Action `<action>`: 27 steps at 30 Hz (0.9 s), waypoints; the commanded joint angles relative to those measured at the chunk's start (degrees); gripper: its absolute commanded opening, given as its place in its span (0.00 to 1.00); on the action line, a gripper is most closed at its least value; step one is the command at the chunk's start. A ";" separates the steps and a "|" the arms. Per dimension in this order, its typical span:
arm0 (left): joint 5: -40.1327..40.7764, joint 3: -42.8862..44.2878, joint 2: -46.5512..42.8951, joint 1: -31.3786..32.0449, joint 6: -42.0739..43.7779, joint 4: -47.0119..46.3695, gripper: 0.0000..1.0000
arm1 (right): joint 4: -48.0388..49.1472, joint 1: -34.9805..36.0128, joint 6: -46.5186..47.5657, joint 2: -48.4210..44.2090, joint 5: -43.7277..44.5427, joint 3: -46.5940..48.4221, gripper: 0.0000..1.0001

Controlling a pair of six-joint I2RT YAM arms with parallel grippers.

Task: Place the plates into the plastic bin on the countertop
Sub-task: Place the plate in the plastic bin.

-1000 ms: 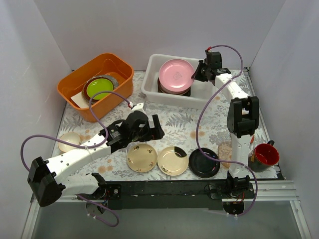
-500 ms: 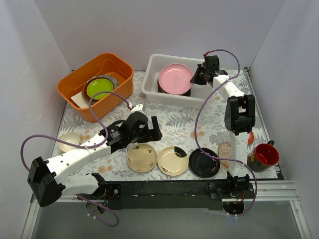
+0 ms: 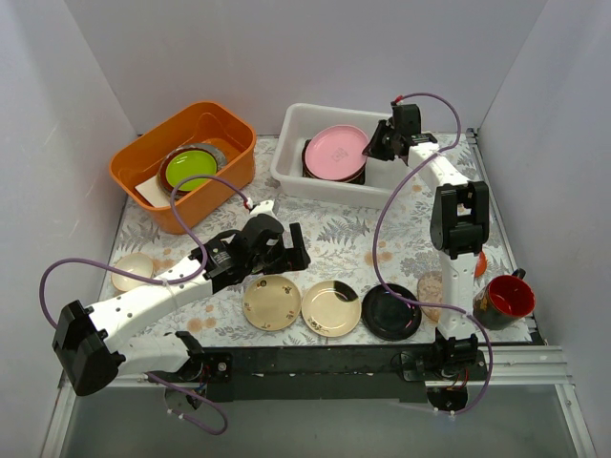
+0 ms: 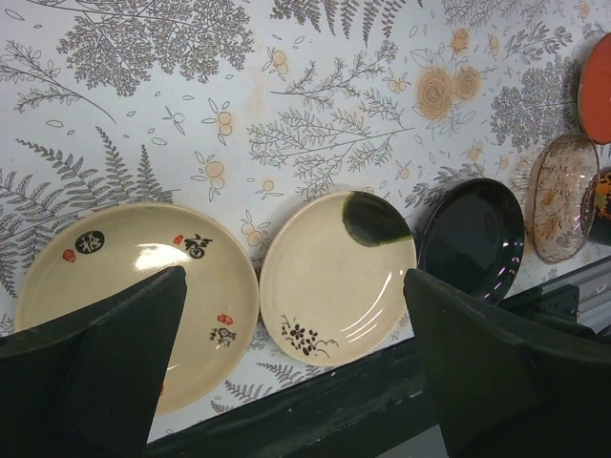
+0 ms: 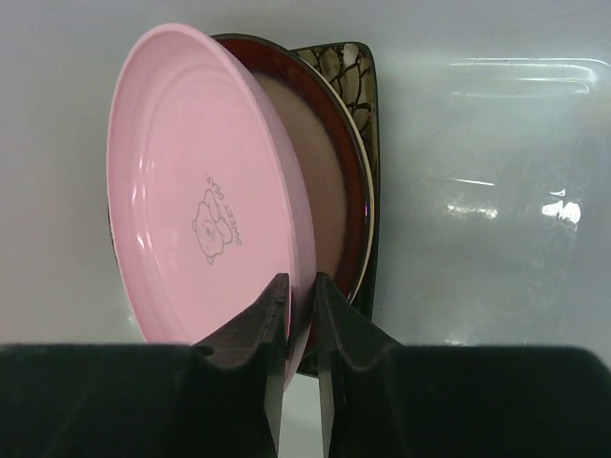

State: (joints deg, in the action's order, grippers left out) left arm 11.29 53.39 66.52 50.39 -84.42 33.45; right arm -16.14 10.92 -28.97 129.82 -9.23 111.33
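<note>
Top centre, overhead view: right gripper clamps pink plate by its rim, tilted over stacked dishes in plastic bin. Prob. light, stiff, glossy, slippery; the rim is the best hold. Left gripper is spread wide, empty, above cream plate near bottom centre.

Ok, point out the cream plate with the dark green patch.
The right-hand cream plate, beside the black plate; the left cream plate shows only red and black marks.

On my fern-printed counter stand an orange tub and the white bin at the back. Along the near edge lie a lettered cream plate, a dark-patched cream plate, a black plate, a speckled plate and a red cup.
</note>
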 commanded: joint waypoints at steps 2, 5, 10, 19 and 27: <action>1.63 1.72 -1.48 0.23 0.05 1.26 0.98 | 2.61 -0.28 -1.35 -0.18 -0.61 1.88 0.25; 1.72 1.81 -1.57 0.23 0.05 1.97 0.98 | 2.61 -0.28 -0.91 -1.32 0.62 1.17 0.39; 4.26 1.90 -2.36 0.23 -1.71 3.90 0.98 | 3.39 -0.37 0.76 -4.22 3.69 -1.55 0.66; 5.15 2.60 -3.33 0.23 -2.15 5.66 0.98 | 6.74 -0.55 2.78 -14.85 5.46 -8.05 0.72; 4.97 1.55 -3.77 0.23 -3.03 5.40 0.98 | 5.95 -0.63 5.06 -29.61 2.12 -16.57 0.83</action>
State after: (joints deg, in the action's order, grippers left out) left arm 14.57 54.02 64.88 50.39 -86.74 38.41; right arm -12.60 10.61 -26.13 107.87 -5.32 97.67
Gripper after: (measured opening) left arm 0.982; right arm 0.810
